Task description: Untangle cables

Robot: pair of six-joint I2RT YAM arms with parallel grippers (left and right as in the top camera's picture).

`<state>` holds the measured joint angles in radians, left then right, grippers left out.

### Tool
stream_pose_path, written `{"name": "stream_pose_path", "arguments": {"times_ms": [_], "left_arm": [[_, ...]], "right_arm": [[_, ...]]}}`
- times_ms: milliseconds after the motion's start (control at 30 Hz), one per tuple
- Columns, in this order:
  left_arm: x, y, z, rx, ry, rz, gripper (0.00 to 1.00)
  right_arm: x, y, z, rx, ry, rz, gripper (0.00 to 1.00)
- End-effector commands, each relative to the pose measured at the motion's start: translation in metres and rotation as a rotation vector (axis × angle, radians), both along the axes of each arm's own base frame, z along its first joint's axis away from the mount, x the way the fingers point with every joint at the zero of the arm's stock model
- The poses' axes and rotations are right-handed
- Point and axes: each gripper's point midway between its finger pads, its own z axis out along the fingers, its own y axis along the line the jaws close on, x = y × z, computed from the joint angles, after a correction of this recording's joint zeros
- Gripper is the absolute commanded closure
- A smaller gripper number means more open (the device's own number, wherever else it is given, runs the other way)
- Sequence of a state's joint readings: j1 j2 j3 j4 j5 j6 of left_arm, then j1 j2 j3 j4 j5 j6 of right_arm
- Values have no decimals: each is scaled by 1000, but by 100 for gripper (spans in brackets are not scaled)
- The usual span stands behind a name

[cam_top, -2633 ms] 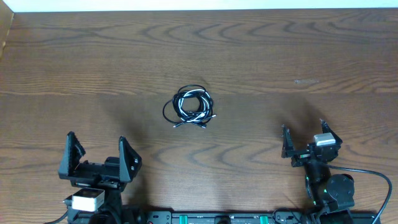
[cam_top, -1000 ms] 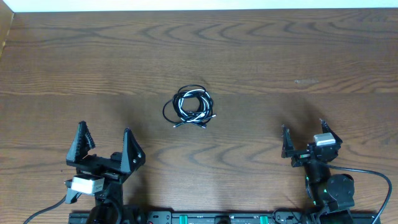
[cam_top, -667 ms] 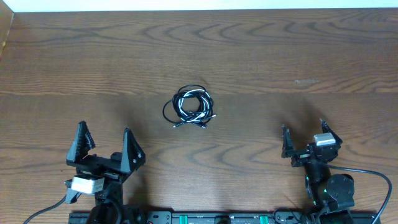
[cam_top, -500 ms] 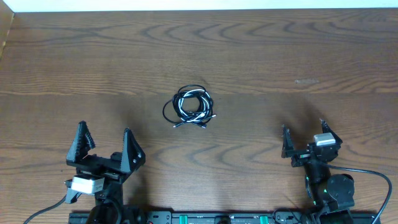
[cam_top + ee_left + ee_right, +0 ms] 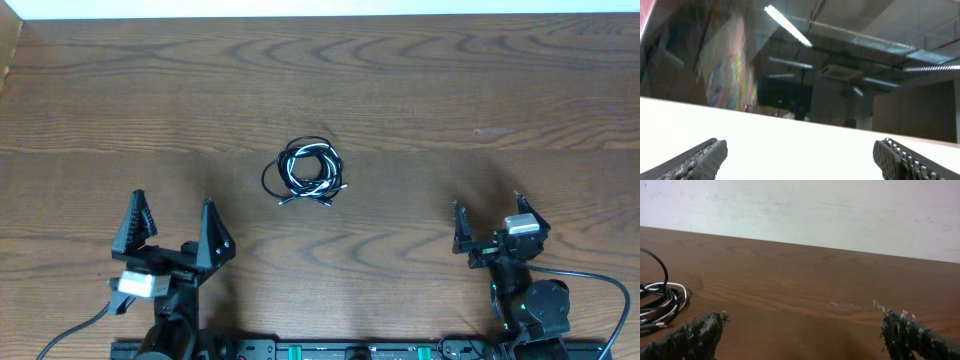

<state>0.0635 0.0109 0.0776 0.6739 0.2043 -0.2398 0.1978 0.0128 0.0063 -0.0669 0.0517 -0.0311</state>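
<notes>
Grippers released at near edge, cables mid-table

Near edge: left gripper (image 5: 172, 207) and right gripper (image 5: 490, 216), both spread wide, empty. Farther in, at centre of table (image 5: 450, 80): cables (image 5: 305, 170), one roundish coil without clear long axis, closer to left gripper.

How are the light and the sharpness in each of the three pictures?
Overhead: even light, sharp; the cables cast hardly any shadow. Left wrist: dim ceiling, glaring lamp strips, a washed-out white band below. Right wrist: soft light, table sharp, the near claw fingers slightly blurred.
</notes>
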Motion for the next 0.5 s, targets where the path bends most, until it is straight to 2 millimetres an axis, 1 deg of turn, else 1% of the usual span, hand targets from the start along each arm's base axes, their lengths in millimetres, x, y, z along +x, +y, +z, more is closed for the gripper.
{"name": "stream_pose_path", "arguments": {"times_ms": [0,100,167,233,333,467], "left_arm": [[-1,-3,4,-1,10,-19,2],[1,-3,1,-39,30,-46,2],[-1,-3,6,-97,42,-88,2],[0,-3,11,-111,91,-93,2],[4,-2,20,-85,233,-60,2],[7,-4,39,4,429,-15,2]], "right_arm": [[0,2,-2,-9,5,10,1],[0,2,-2,-9,6,10,1],[0,2,-2,-9,6,10,1],[0,2,-2,-9,5,10,1],[0,2,-2,-9,6,10,1],[0,2,-2,-9,5,10,1]]}}
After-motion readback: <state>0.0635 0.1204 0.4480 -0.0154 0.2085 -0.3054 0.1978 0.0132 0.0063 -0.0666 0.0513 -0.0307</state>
